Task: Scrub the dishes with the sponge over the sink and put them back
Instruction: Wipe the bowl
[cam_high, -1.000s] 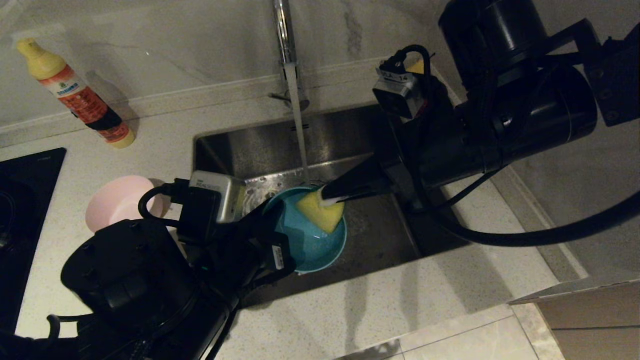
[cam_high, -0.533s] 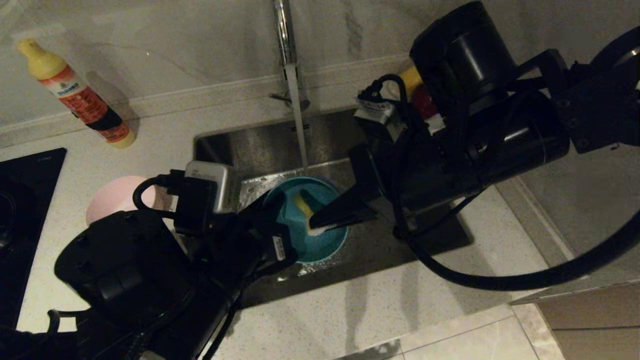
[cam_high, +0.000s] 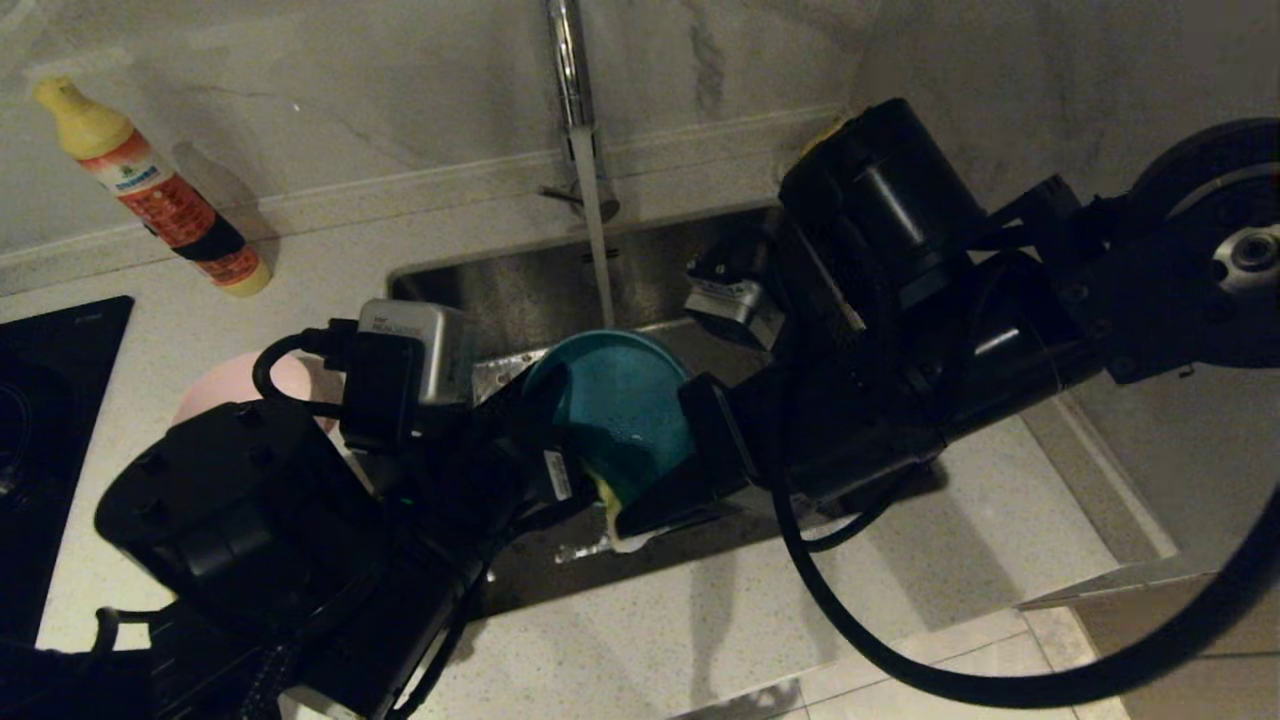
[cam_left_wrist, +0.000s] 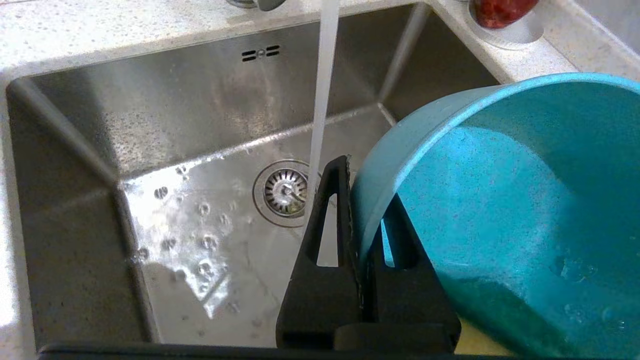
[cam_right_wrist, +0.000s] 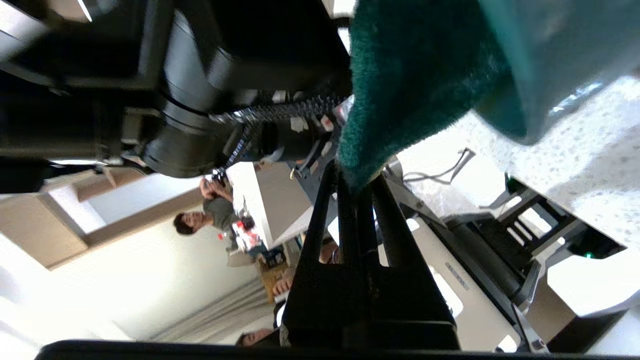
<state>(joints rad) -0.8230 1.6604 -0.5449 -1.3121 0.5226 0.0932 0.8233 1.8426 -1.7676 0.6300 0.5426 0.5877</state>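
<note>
Blue bowl (cam_high: 620, 410) held tilted over sink (cam_high: 520, 290), rim clamped in left gripper (cam_left_wrist: 357, 235) jaws, water running just beside. Right gripper (cam_high: 625, 525) jaws clamped on sponge (cam_right_wrist: 410, 75), at bowl's near lower rim. Sponge seems pressed to bowl's inside, view poor. Pink bowl (cam_high: 285, 380) on counter, left of sink.

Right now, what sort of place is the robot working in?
Most likely a home kitchen: a stainless steel sink under a running tap, a black stove top, and a dish soap bottle on the counter.
</note>
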